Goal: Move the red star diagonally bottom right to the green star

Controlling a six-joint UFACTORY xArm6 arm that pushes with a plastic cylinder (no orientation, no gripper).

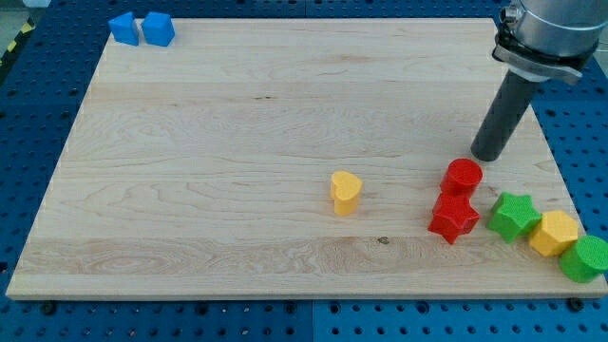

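Note:
The red star (453, 218) lies near the view's lower right of the wooden board (237, 171). The green star (514, 216) lies just to the right of it, with a small gap between them. A red round block (463, 177) touches the red star's upper side. My tip (486, 156) rests on the board just above and to the right of the red round block, close to it. The tip is up and to the right of the red star and up and to the left of the green star.
A yellow hexagonal block (554, 234) and a green round block (586, 258) sit right of the green star, at the board's lower right edge. A yellow heart (346, 193) lies near the middle. Two blue blocks (141, 28) sit at the top left corner.

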